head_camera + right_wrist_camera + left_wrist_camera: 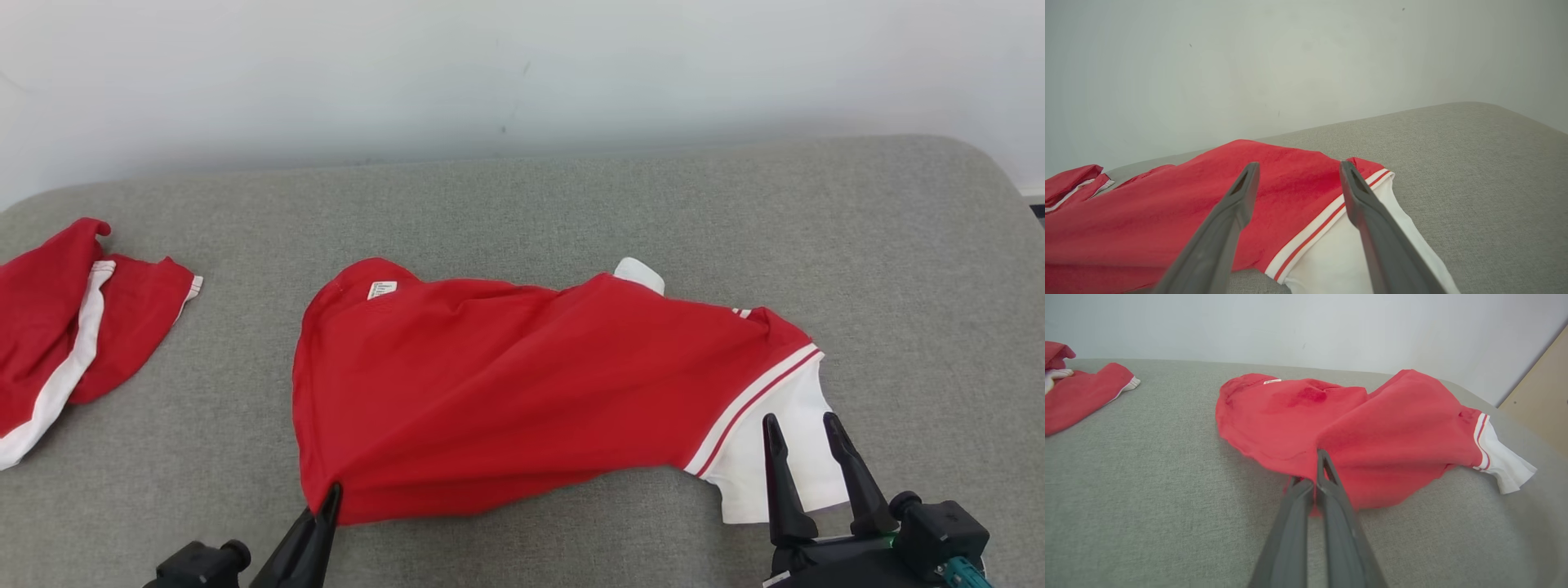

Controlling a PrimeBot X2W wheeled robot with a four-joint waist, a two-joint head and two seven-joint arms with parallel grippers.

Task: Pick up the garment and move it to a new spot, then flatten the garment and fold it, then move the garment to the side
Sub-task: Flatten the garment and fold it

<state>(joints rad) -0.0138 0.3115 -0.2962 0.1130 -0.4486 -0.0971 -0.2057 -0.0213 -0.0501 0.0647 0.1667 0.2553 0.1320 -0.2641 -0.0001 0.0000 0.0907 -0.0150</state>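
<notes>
The garment (522,384) is a red shirt with a white, red-striped sleeve, lying rumpled in the middle of the grey padded table (571,196). My left gripper (329,496) is shut on the garment's near left corner. The left wrist view shows red cloth (1331,428) pinched between the two dark fingers (1327,473). My right gripper (802,431) stands open just above the white sleeve (784,457) at the garment's right end. In the right wrist view its fingers (1241,192) are spread wide over the striped cuff (1327,220), holding nothing.
A second red and white garment (57,335) lies bunched at the table's left edge. The table's rounded far edge meets a pale wall (522,73). Bare grey surface stretches behind the garment and to its right.
</notes>
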